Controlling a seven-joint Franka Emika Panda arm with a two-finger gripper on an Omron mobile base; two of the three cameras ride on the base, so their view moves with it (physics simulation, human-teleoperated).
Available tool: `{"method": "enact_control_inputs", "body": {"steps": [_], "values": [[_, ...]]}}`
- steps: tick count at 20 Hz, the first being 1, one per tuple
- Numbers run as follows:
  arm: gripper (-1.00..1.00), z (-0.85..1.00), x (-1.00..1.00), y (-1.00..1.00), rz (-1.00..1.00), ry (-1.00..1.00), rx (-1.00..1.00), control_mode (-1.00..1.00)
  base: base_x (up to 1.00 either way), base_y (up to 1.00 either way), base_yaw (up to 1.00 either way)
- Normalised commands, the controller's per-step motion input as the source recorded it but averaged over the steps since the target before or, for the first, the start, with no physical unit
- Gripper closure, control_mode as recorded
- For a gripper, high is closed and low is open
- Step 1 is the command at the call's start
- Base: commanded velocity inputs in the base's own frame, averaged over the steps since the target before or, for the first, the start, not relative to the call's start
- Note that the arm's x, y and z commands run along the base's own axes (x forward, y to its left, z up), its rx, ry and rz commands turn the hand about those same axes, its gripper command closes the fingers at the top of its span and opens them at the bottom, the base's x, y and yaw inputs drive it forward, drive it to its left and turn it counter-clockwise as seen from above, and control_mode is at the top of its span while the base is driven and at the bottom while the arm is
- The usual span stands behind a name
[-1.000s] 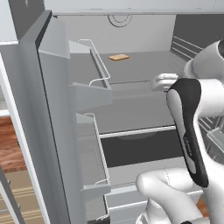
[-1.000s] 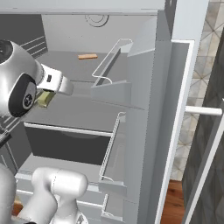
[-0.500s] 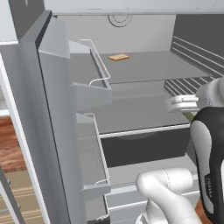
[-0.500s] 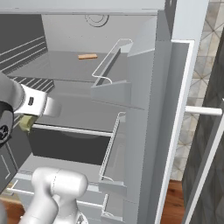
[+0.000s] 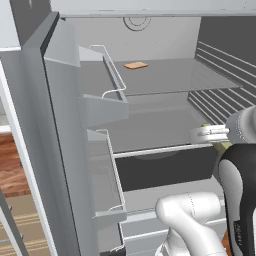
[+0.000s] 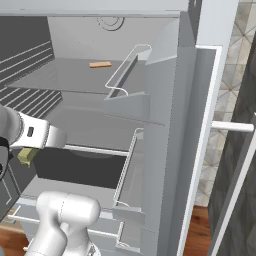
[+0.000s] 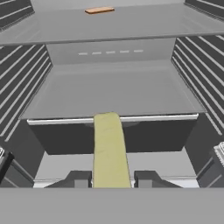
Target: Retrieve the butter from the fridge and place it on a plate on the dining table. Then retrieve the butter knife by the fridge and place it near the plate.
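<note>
Hand view: olive-yellow butter (image 7: 109,148) clamped between the two finger tips of the gripper (image 7: 111,178), jaws drawn in close on the stick, which projects forward from the hand toward the fridge (image 7: 113,87) interior; lower shelf edge just beyond the far end of the stick; small orange-brown item (image 7: 99,9) lying at the back of the upper shelf, apart from everything else.

Left base view: gripper (image 5: 206,134) out in front of the lower shelf, at the right of the open compartment; sliver of butter (image 5: 222,145) peeking below the wrist; door bins on the left untouched.

Right base view: butter (image 6: 26,155) tucked under the hand, level with the lower shelf front.

Judged step: first retrieval, butter in hand and clearing the fridge; plate placement and knife not yet done.

Next move calls for: straight pull-back clear of shelf lip and door bins, grip kept firm; then base turned toward the dining table, stick carried level to the plate.
</note>
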Motion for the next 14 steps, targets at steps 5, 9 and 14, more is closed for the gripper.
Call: {"method": "enact_control_inputs", "body": {"steps": [5,9,14], "values": [[1.0,0.0,-0.02,0.0,0.0,0.0,0.0,-1.0,0.0,0.0,0.0],[1.0,-0.01,-0.14,0.0,0.0,0.0,0.0,1.0,-0.25,0.0,0.0],[1.0,0.0,0.0,0.0,0.0,0.0,0.0,1.0,-0.6,0.0,-0.01]]}}
